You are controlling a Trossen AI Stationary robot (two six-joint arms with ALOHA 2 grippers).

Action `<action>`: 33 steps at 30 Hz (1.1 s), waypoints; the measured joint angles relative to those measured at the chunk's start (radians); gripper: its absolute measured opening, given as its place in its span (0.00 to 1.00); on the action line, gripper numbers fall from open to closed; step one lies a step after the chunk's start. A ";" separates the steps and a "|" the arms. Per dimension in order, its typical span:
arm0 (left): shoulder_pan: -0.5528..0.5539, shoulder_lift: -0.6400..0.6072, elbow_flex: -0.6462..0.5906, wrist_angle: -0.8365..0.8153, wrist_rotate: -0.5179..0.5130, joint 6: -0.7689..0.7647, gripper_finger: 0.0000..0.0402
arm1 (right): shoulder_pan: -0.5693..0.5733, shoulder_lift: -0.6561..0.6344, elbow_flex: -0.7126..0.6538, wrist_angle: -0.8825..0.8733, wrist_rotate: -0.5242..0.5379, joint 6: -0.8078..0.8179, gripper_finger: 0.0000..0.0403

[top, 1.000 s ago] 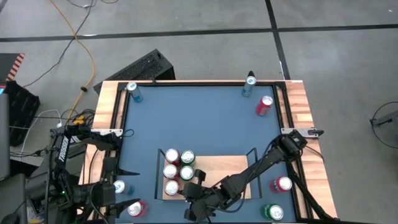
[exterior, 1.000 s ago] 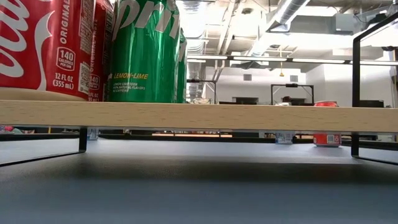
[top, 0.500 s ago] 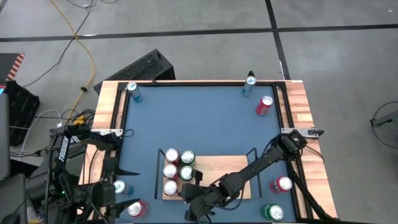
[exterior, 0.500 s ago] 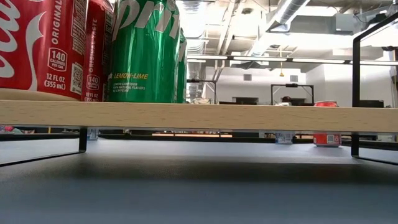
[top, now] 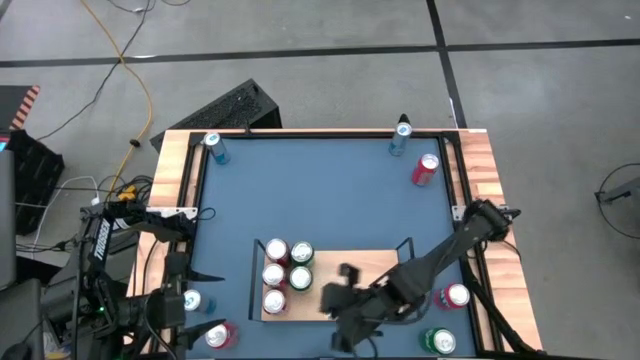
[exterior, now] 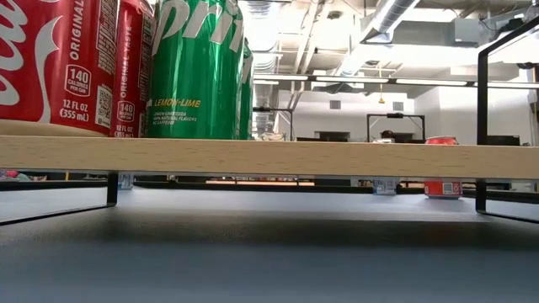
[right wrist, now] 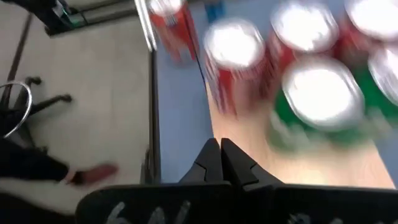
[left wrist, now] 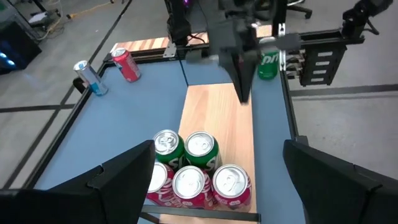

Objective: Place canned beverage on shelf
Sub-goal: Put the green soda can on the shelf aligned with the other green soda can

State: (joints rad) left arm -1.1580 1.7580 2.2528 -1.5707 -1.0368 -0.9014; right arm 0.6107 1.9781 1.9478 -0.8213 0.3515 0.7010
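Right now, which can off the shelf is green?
The green can by the right arm's base, next to a red can. All other loose cans are red or blue.

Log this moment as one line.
right hand: shut, empty, above shelf | left hand: open, waiting | five cans on shelf

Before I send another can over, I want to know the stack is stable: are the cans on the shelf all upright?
Upright. The five cans on the shelf show round tops in the high view, and stand vertical in the low view.
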 joint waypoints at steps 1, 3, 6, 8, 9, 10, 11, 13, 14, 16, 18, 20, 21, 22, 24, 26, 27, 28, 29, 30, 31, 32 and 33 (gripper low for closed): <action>0.000 0.000 0.000 0.000 -0.007 -0.003 0.84 | 0.008 -0.022 0.000 -0.081 -0.024 0.052 0.00; 0.003 0.000 0.000 0.000 -0.029 -0.010 0.84 | 0.023 -0.052 0.000 -0.237 -0.090 0.168 0.00; 0.011 0.000 0.000 0.000 -0.052 -0.013 0.84 | 0.062 -0.090 -0.001 -0.431 -0.222 0.332 0.00; 0.018 0.000 0.000 0.000 -0.065 -0.020 0.84 | 0.094 -0.112 -0.001 -0.500 -0.299 0.417 0.00; 0.022 0.000 0.000 0.000 -0.073 -0.020 0.84 | 0.117 -0.122 -0.001 -0.523 -0.333 0.445 0.00; 0.027 0.000 0.000 0.000 -0.080 -0.020 0.84 | 0.138 -0.129 -0.001 -0.535 -0.365 0.461 0.01; 0.032 0.000 0.000 0.000 -0.088 -0.020 0.84 | 0.159 -0.131 -0.001 -0.535 -0.385 0.477 0.02; 0.042 0.000 0.000 0.000 -0.107 -0.020 0.84 | 0.201 -0.131 -0.001 -0.538 -0.407 0.528 0.07; 0.047 0.000 0.000 0.000 -0.117 -0.020 0.84 | 0.224 -0.130 -0.001 -0.540 -0.419 0.559 0.10; 0.063 0.000 0.000 0.000 -0.132 -0.020 0.84 | 0.268 -0.128 -0.001 -0.538 -0.449 0.631 0.20; 0.080 0.000 0.000 0.000 -0.139 -0.020 0.84 | 0.311 -0.127 -0.001 -0.536 -0.471 0.706 0.31; 0.100 0.000 0.000 0.000 -0.139 -0.020 0.84 | 0.348 -0.125 -0.001 -0.537 -0.485 0.768 0.45; 0.109 0.000 0.000 0.000 -0.138 -0.020 0.84 | 0.362 -0.125 -0.001 -0.540 -0.487 0.797 0.52; 0.119 0.000 0.000 0.000 -0.139 -0.020 0.84 | 0.376 -0.125 -0.001 -0.548 -0.487 0.827 0.58; 0.134 0.000 0.000 0.000 -0.138 -0.020 0.84 | 0.401 -0.125 -0.001 -0.582 -0.486 0.878 0.69; 0.149 0.000 0.000 0.000 -0.133 -0.016 0.84 | 0.424 -0.125 -0.002 -0.626 -0.484 0.912 0.77; 0.155 0.000 0.000 0.000 -0.127 -0.011 0.84 | 0.434 -0.126 -0.010 -0.628 -0.481 0.925 0.80; 0.159 0.000 0.000 0.000 -0.123 -0.009 0.84 | 0.439 -0.127 -0.023 -0.621 -0.480 0.938 0.83; 0.163 0.000 0.000 0.000 -0.119 -0.009 0.84 | 0.440 -0.127 -0.040 -0.618 -0.480 0.953 0.84; 0.166 0.000 0.000 0.000 -0.117 -0.009 0.84 | 0.440 -0.125 -0.057 -0.616 -0.481 0.963 0.85; 0.170 0.000 0.000 0.000 -0.117 -0.007 0.84 | 0.441 -0.124 -0.073 -0.610 -0.481 0.967 0.86; 0.174 0.000 0.000 0.000 -0.116 -0.001 0.84 | 0.446 -0.124 -0.089 -0.604 -0.479 0.967 0.87; 0.177 0.000 0.000 0.000 -0.116 0.000 0.84 | 0.447 -0.124 -0.108 -0.596 -0.479 0.970 0.87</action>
State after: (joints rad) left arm -0.9812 1.7580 2.2528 -1.5710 -1.1527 -0.9010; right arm 1.0580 1.8538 1.8400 -1.4170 -0.1270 1.6708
